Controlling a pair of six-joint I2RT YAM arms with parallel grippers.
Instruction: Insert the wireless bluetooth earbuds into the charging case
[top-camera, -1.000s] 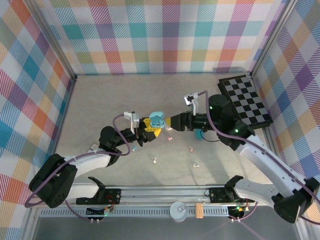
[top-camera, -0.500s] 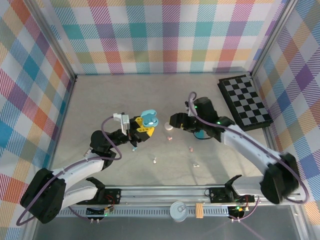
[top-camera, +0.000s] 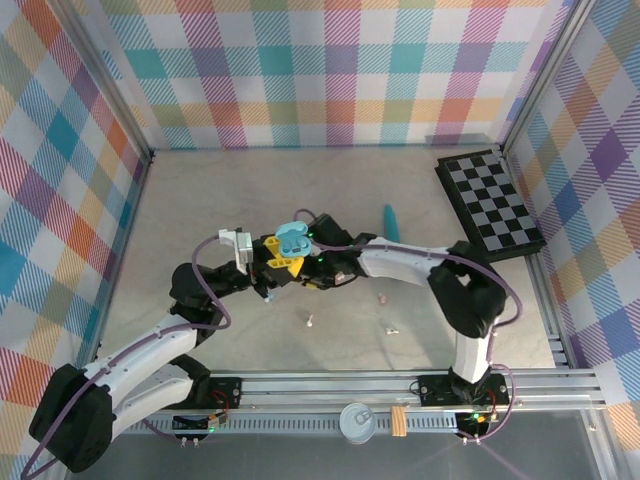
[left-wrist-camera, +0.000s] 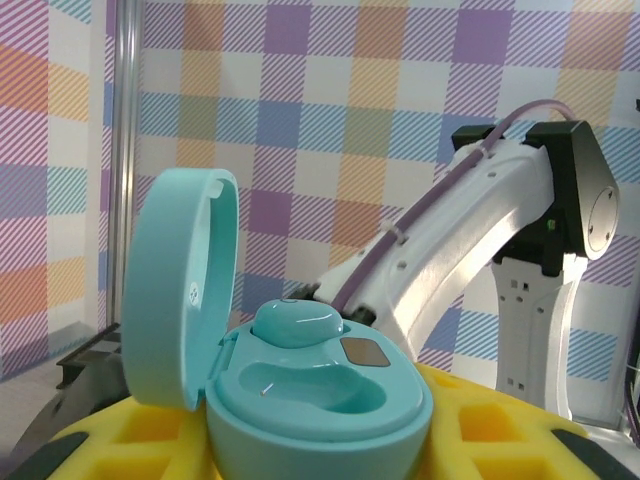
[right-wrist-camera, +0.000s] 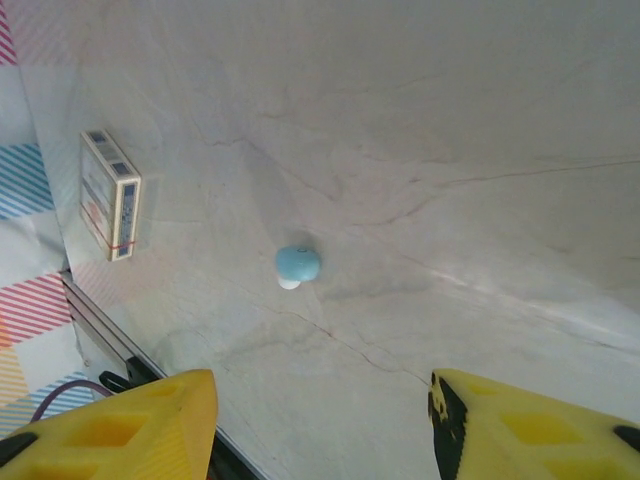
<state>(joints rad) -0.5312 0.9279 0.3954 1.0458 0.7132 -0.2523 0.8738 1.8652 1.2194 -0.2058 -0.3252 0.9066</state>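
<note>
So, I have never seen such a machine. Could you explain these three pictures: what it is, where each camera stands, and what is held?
You see two robot arms bolted at the near edge of a table, each ending in a two-finger gripper. One picture looks down from above; the other two come from cameras on the wrists. The left gripper holds an open light blue charging case between yellow fingers. The right gripper is open and empty, facing a blue earbud on the table. More tiny earbuds, a teal stick and a checkered board also lie there.
</note>
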